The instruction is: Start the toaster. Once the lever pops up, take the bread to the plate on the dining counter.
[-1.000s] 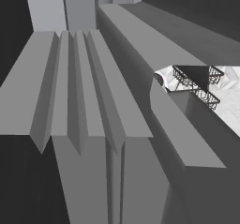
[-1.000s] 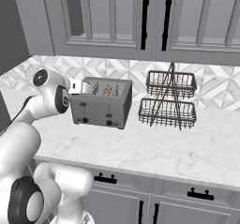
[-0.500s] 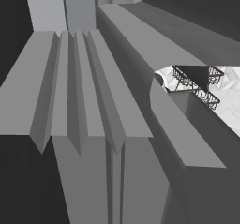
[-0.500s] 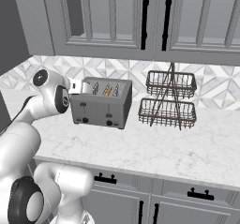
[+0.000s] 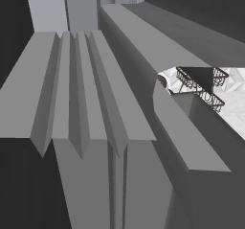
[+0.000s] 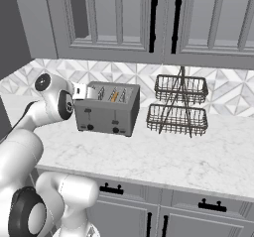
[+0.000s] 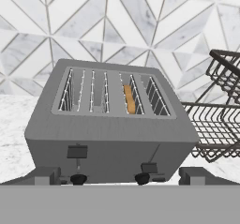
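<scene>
Mostly sunk in toaster (image 7: 110, 127), bread (image 7: 129, 99)

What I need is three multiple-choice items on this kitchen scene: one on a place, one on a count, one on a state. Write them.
1. The bread sits: A in the toaster; B in the wire rack; C in the tool.
2. The wire rack's tiers: A one; B two; C four.
3. The tool is: A open, empty; B shut on the bread; C shut on the rack.

A: its tan edge shows in a slot.
B: two baskets are stacked.
A: the tips stand wide apart before the toaster.
</scene>
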{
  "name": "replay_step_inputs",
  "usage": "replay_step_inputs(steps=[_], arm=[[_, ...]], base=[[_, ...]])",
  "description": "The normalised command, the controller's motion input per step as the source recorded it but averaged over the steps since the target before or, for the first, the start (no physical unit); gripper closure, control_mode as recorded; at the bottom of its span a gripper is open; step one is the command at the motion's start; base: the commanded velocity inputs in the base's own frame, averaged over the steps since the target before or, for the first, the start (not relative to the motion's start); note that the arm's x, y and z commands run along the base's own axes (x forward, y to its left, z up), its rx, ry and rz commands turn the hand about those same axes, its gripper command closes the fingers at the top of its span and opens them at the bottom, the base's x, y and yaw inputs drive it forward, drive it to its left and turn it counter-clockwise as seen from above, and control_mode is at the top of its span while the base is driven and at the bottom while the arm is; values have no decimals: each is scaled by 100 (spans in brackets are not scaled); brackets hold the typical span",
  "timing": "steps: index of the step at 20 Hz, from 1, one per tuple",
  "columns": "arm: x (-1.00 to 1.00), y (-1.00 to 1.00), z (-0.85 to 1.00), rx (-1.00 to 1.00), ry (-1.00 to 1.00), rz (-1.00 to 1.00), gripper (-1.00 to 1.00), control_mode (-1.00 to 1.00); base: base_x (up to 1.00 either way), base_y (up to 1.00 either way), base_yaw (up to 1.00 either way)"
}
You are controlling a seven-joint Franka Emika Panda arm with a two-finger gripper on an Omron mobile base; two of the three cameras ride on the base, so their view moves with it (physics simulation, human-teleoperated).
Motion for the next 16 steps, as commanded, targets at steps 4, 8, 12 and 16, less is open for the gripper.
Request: replay_step_inputs(steps=[4, 8, 12, 16], arm=[[0, 0, 0, 0, 0, 0, -100, -100], [0, 0, 0, 0, 0, 0, -100, -100], [0, 0, 0, 0, 0, 0, -100, -100], [0, 0, 0, 0, 0, 0, -100, -100]], base=[[0, 0, 0], [0, 0, 0], [0, 0, 0], [0, 0, 0]])
